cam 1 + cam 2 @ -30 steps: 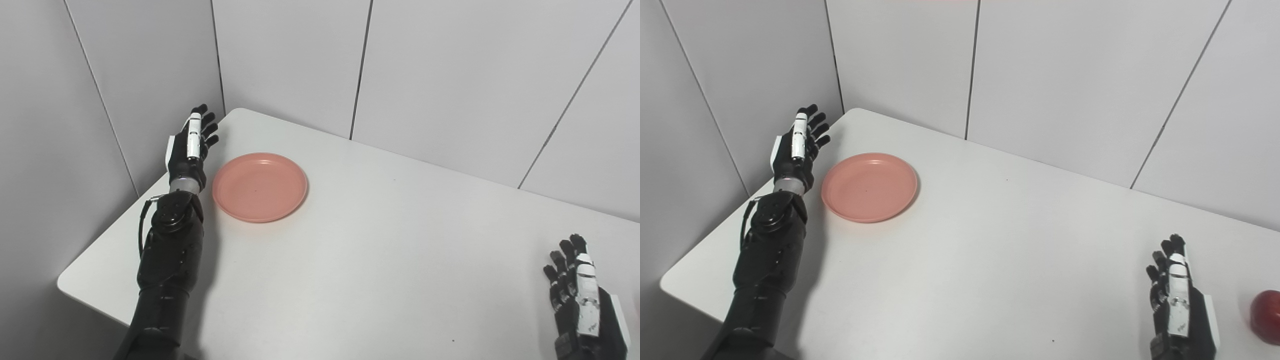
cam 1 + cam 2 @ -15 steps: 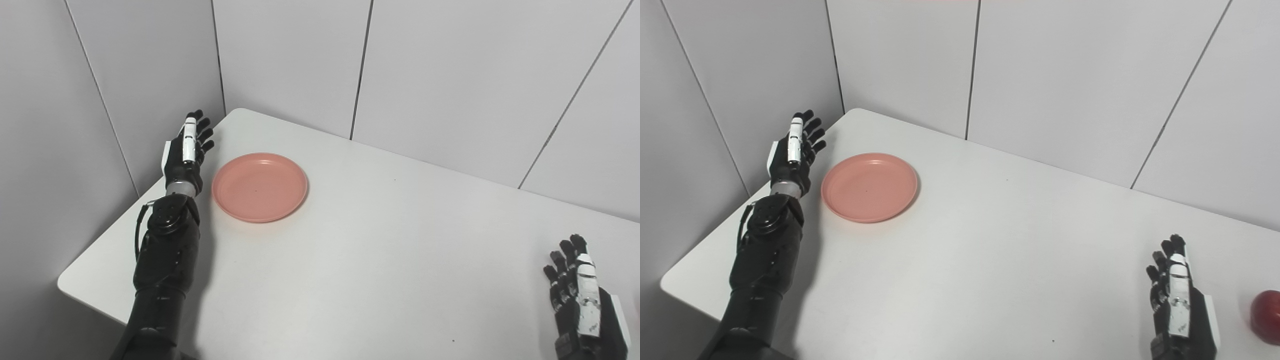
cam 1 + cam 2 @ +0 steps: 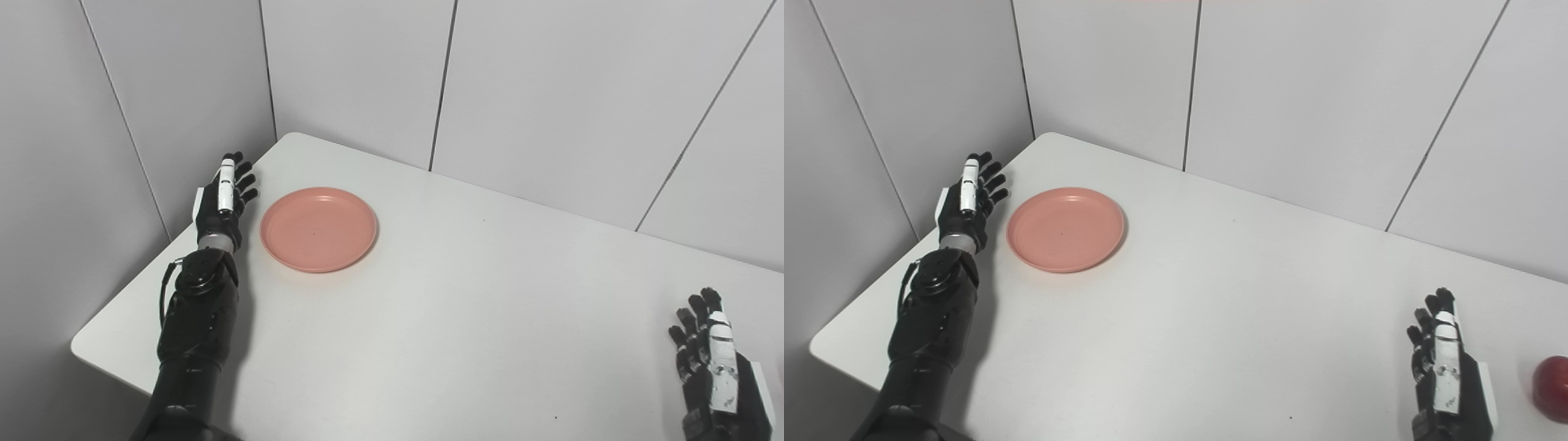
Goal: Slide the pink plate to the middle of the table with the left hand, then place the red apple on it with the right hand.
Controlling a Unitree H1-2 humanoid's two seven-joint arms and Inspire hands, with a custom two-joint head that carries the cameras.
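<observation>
Viewing through the left eye: pink plate (image 3: 318, 228) lies left of frame centre on the worktop (image 3: 465, 318); left hand (image 3: 222, 202) just beside its left rim, fingers spread, empty. Recommend pushing low against the rim. Right eye view: right hand (image 3: 1448, 380) open, lower right, near red apple (image 3: 1551, 388).

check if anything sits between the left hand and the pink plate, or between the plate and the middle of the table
Nothing visible does. The left hand is open just left of the round pink plastic plate, with only bare white table between them. The stretch from plate to table middle is bare too. The red apple lies far right, beside the right hand.
</observation>
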